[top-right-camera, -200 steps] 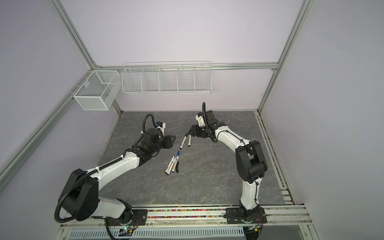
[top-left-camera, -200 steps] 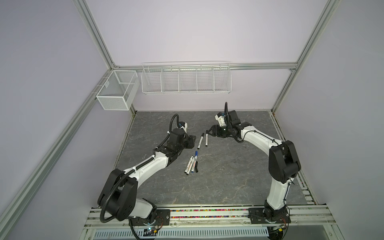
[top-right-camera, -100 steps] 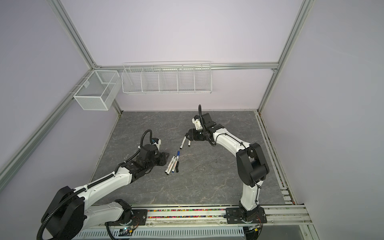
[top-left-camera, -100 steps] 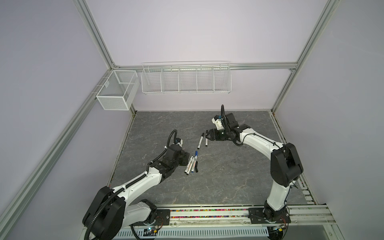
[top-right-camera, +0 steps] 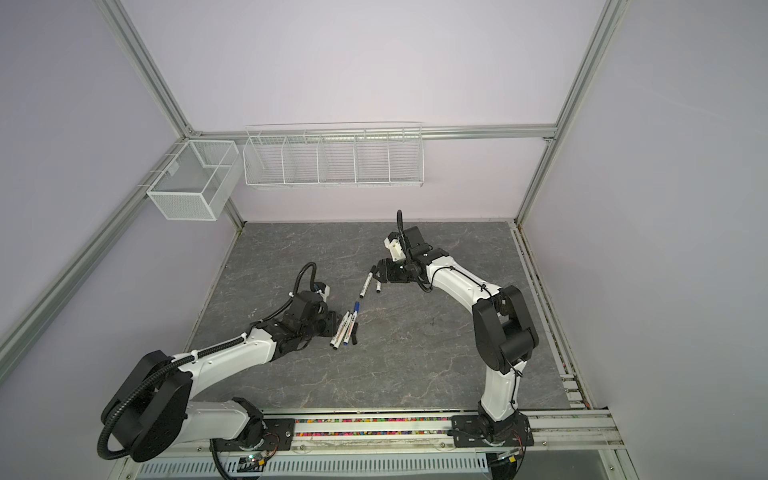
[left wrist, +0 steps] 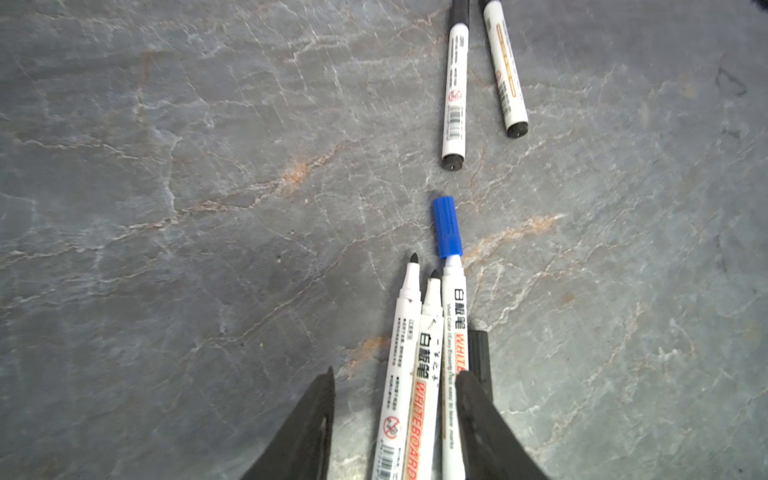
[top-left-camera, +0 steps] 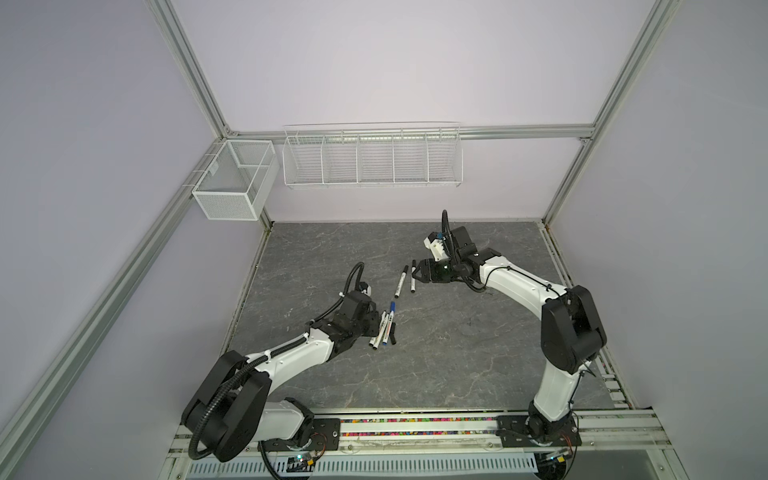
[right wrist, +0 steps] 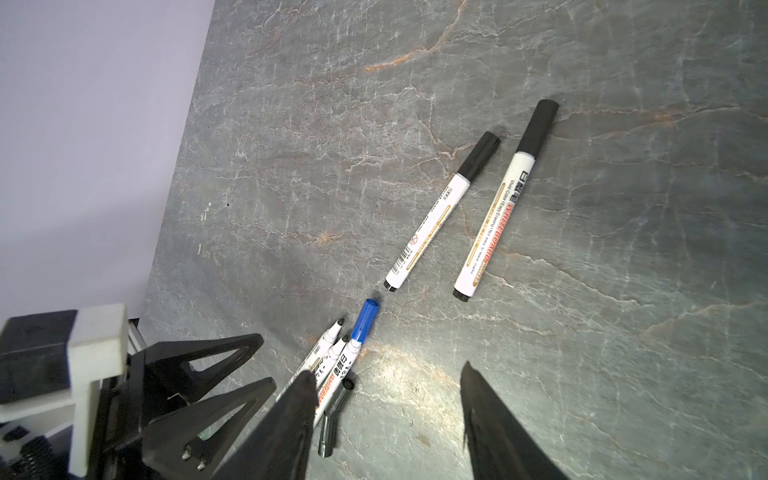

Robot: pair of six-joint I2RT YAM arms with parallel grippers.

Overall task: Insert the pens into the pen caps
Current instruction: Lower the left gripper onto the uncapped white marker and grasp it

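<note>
Pens (top-left-camera: 379,337) lie in two groups on the grey table (top-left-camera: 457,374) in both top views. Three are bunched side by side, the blue-capped pen (top-left-camera: 392,308) outermost, and the left gripper (top-left-camera: 376,328) sits low at their rear halves. Two black-capped pens (top-left-camera: 400,281) lie parallel just beyond the blue-capped pen's cap, with the right gripper (top-left-camera: 417,273) just beside the farther one. Only these views take in the wire rack (top-left-camera: 372,160) and the mesh basket (top-left-camera: 232,183) on the walls, well apart from the blue-capped pen. They are too distant to show how either gripper's jaws stand.

The left wrist view settles that for the left gripper (left wrist: 395,372): it is spread and pinches nothing. Two uncapped pens (left wrist: 405,332) lie between its fingers, with bare table between one finger and the nearer barrel. The other finger overlaps the barrel of the blue-capped pen (left wrist: 453,316); whether it touches I cannot tell. The bare black tips point the same way as the blue cap (left wrist: 446,226). One loose black cap (left wrist: 480,353) peeks out just beside the blue-capped pen, on the side away from the uncapped pair, partly hidden by that finger. The black-capped pens are cropped by the frame edge.

The right wrist view shows the right gripper (right wrist: 387,370) spread wide over bare table, empty, near the blue-capped pen (right wrist: 357,336). Here two loose black caps (right wrist: 340,399) appear, end to end at an angle, just beside the blue-capped pen's barrel. Both black-capped pens show whole, their caps at the ends away from the blue-capped pen. The left gripper (right wrist: 266,360) is seen from outside.
</note>
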